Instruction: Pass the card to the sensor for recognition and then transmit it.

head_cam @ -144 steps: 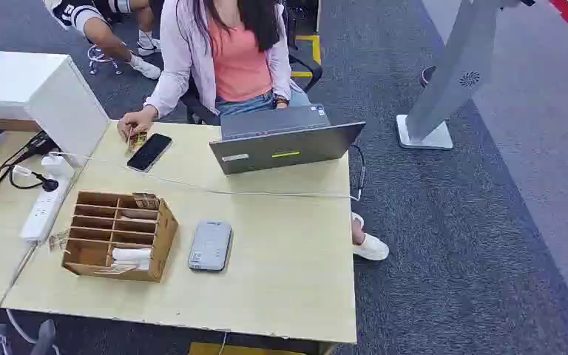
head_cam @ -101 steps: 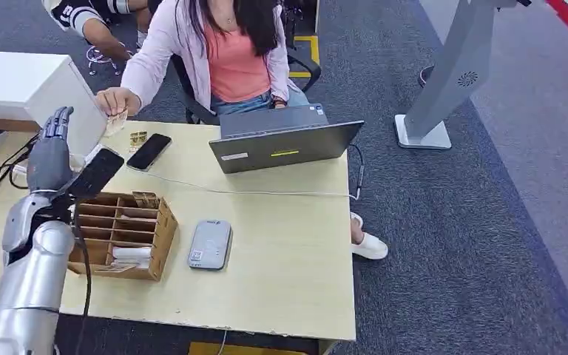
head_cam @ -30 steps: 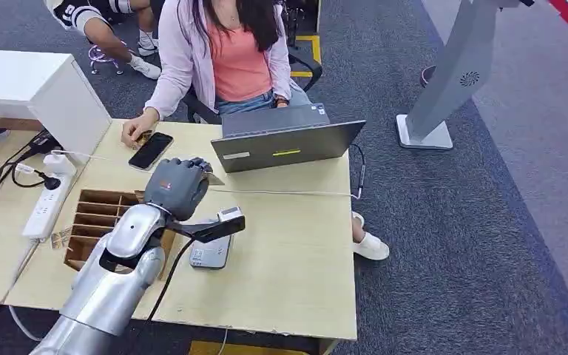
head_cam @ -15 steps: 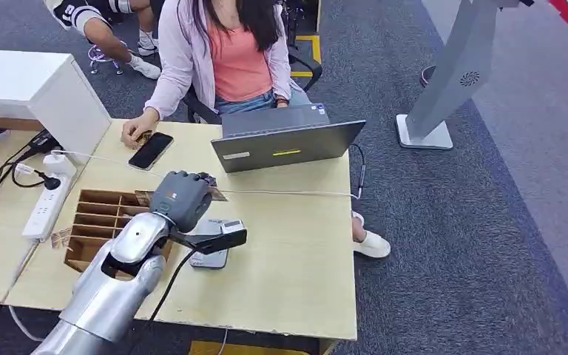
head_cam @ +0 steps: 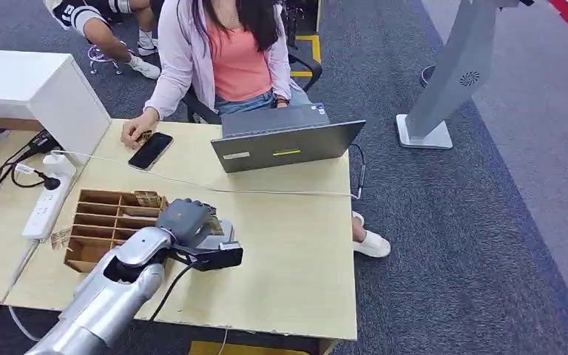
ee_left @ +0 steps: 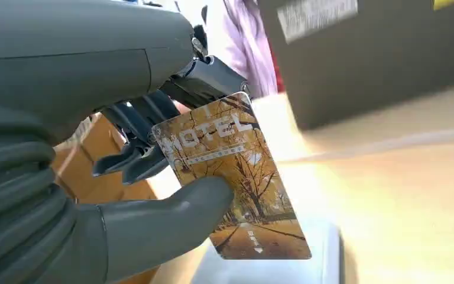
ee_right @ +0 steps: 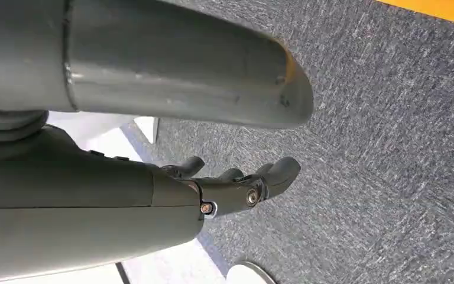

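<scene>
While my left hand (ee_left: 94,195) pinches the hotel card (ee_left: 233,177) by one edge between thumb and fingers just above the grey sensor (ee_left: 272,269), I judge it light, stiff and slippery, best held at that edge

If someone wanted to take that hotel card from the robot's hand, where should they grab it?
Probably by the free end of the orange autumn-printed hotel card, the one hanging over the grey card reader. The left hand pinches the "HOTEL" end between thumb and fingers, so come from the opposite side, gripping both flat faces.
</scene>
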